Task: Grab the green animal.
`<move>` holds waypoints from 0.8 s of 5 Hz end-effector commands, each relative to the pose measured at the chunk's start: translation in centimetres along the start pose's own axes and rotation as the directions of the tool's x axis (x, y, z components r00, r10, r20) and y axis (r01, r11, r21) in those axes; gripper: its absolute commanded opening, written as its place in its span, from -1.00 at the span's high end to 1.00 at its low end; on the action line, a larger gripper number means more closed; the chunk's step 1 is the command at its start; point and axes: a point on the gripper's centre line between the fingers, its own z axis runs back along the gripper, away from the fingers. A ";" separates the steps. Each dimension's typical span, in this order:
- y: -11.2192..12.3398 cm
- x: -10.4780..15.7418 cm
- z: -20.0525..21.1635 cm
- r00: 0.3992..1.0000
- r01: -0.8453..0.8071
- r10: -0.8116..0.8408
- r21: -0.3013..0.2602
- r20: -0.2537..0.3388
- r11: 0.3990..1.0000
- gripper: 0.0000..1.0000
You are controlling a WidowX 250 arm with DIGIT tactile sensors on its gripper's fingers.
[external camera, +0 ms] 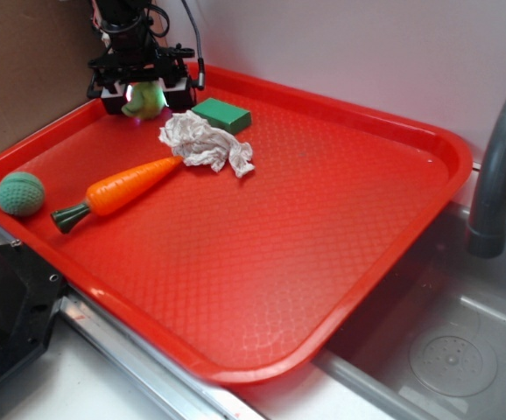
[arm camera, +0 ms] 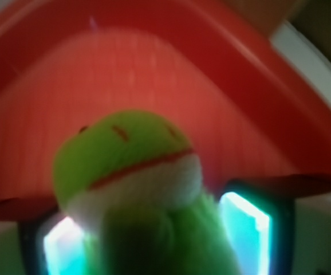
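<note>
The green animal (external camera: 144, 100) is a fuzzy yellow-green plush with a whitish lower face, at the far left corner of the red tray (external camera: 340, 219). My gripper (external camera: 145, 96) stands over it with one finger on each side. In the wrist view the green animal (arm camera: 132, 166) fills the space between the glowing teal pads (arm camera: 245, 229). Its fuzz touches both pads, but the gripper (arm camera: 154, 240) is not yet shut on the plush. The toy's underside is hidden, so whether it rests on the tray floor is unclear.
A dark-green block (external camera: 221, 114) and a crumpled white tissue (external camera: 205, 144) lie just right of the gripper. An orange carrot toy (external camera: 122, 191) and a teal knitted ball (external camera: 20, 193) lie nearer on the left. The tray rim is close behind the plush. A grey faucet (external camera: 498, 166) and a sink (external camera: 446, 350) are at right.
</note>
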 end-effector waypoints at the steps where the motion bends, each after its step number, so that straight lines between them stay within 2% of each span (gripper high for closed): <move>1: 1.3 -0.7 1.7 0.999 -0.038 0.038 -0.015 -0.021 0.999 1.00; 2: 0.7 -1.0 4.7 0.998 -0.046 0.046 -0.006 -0.038 0.999 1.00; 3: -0.4 -2.2 9.2 0.995 -0.002 -0.004 -0.051 -0.102 0.999 1.00; 4: -0.9 -4.3 12.3 0.986 0.083 -0.099 -0.122 -0.135 0.989 1.00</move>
